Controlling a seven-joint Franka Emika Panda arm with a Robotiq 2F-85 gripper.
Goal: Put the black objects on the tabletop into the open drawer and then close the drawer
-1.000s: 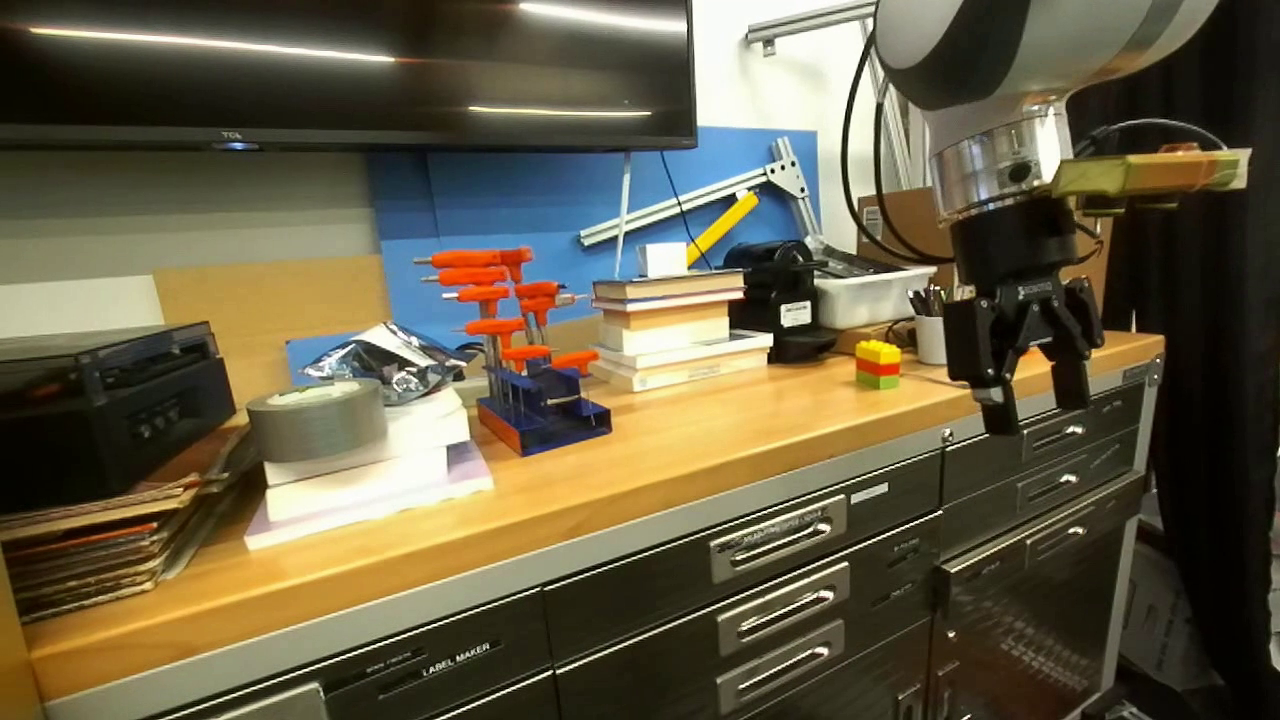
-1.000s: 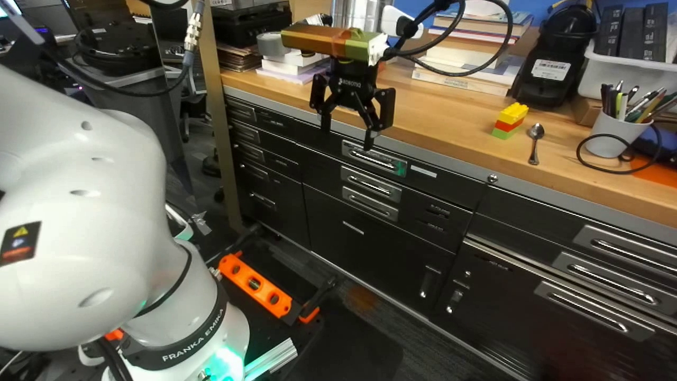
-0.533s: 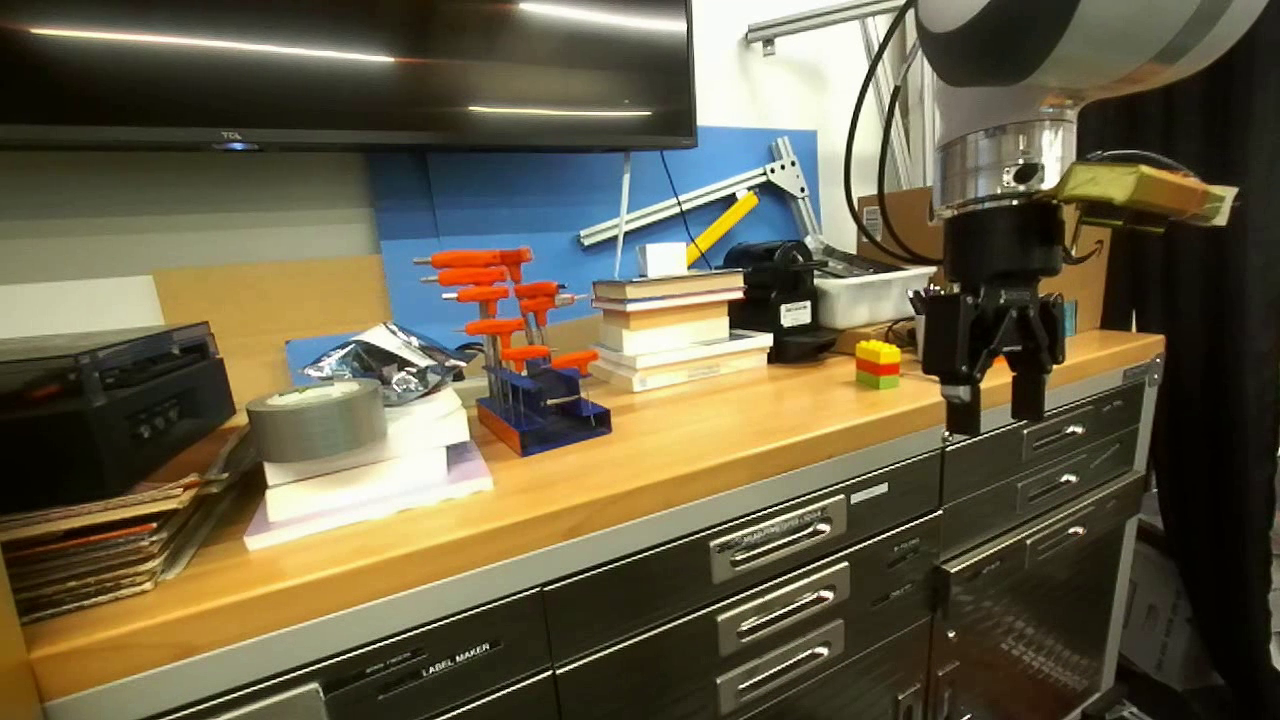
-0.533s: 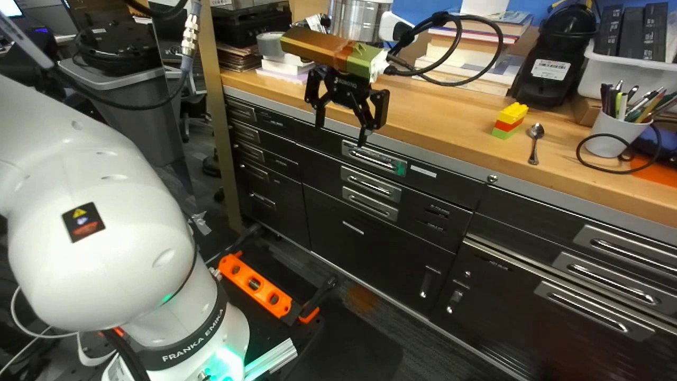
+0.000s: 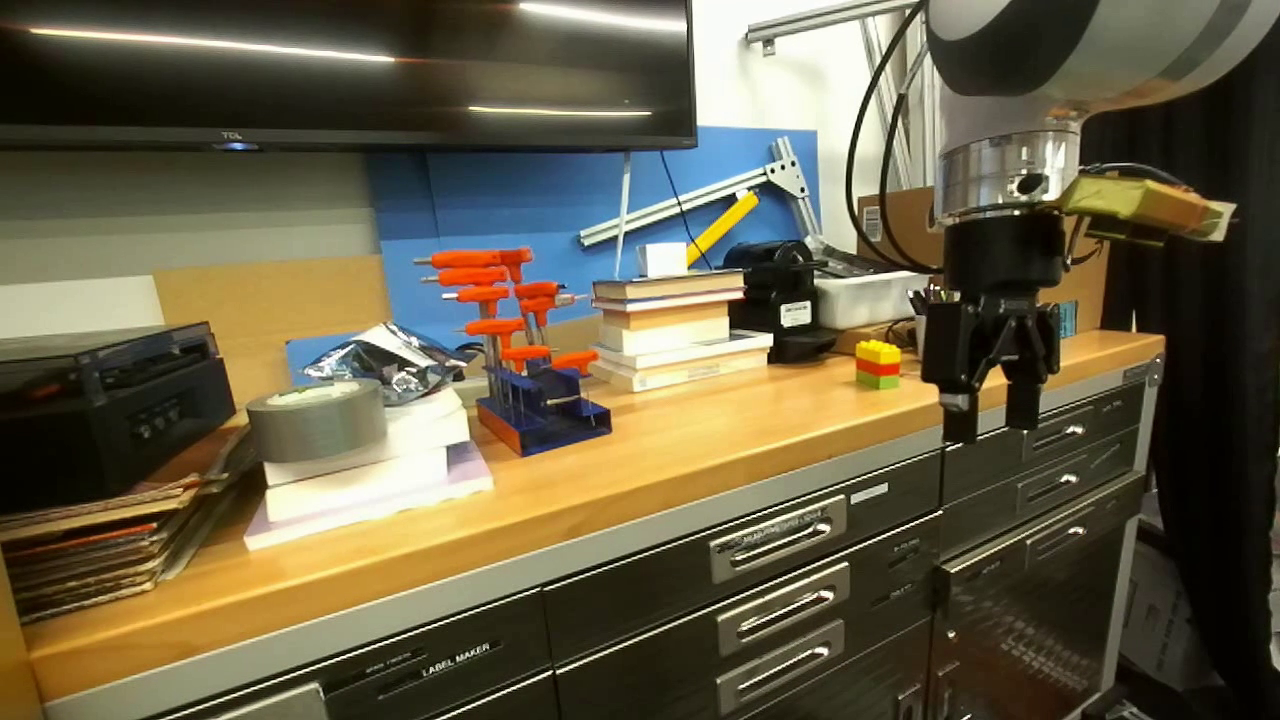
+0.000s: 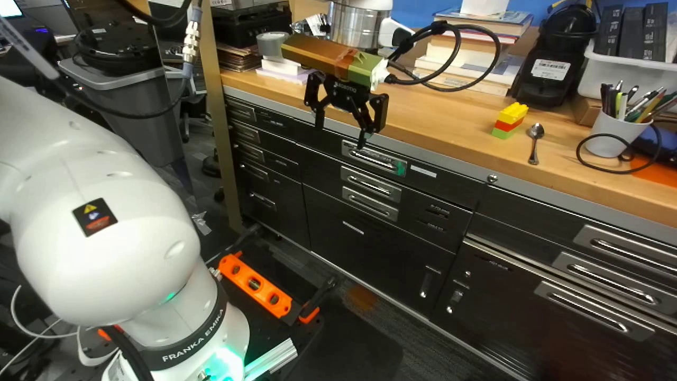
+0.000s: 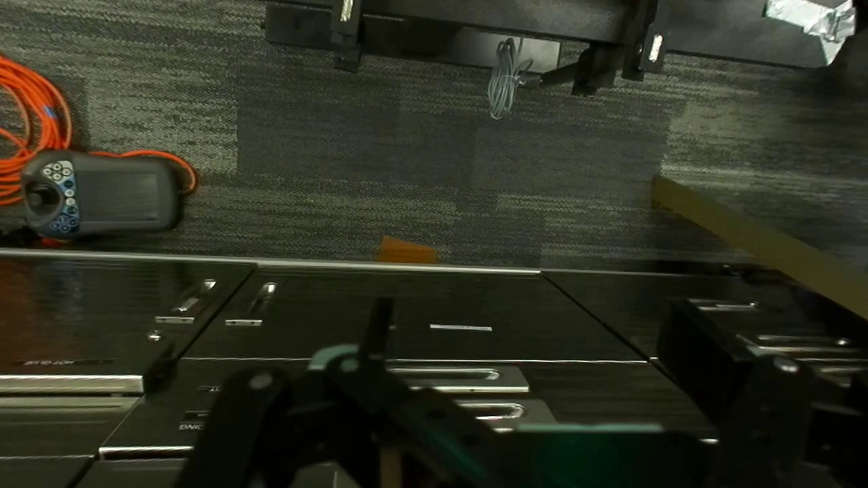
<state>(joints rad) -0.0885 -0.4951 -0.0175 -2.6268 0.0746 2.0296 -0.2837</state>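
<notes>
Hovering in front of the wooden table (image 5: 700, 430), with fingers (image 5: 1023, 405) spread well apart, closed wide bar-handled drawer (image 5: 740, 550) below the table's front edge, stacked toy bricks (image 6: 509, 123) near a spoon (image 6: 536, 133) on top

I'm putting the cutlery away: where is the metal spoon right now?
In an exterior view, the spoon lies toward the picture's right side, on the tabletop, between the toy brick stack and the white pen cup.
</notes>
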